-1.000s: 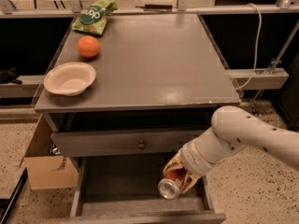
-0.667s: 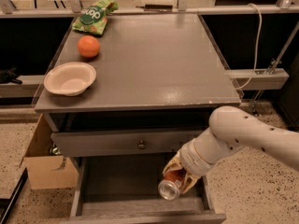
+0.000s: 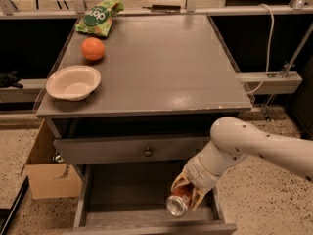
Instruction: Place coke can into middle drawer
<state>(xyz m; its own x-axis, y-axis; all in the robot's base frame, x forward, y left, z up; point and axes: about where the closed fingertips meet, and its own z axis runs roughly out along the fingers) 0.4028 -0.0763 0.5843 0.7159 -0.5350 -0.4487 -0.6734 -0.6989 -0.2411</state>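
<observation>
1. We see the gripper (image 3: 188,194) low in the right part of the open drawer, its tan fingers (image 3: 178,183) closed around the coke can (image 3: 177,204).
2. The coke can lies tilted in that grip, its silver end facing toward the camera and its red body tucked back between the fingers. We cannot tell whether it touches the drawer floor.
3. The middle drawer (image 3: 122,190) is pulled out of the cabinet; its bare grey floor shows to the left of the can, and the can sits near the right side wall and the front wall.
4. The white arm (image 3: 254,143) comes in from the right edge and bends down to the gripper.
5. Just above the open drawer we see a closed drawer front with a small round knob (image 3: 148,152).
6. On the grey tabletop (image 3: 166,67), well apart from the gripper, a white bowl (image 3: 74,82) rests at the front left edge, an orange (image 3: 93,48) stands just behind it, and a green snack bag (image 3: 98,16) lies at the back left corner.
7. A cardboard box (image 3: 49,177) stands on the floor left of the cabinet.
</observation>
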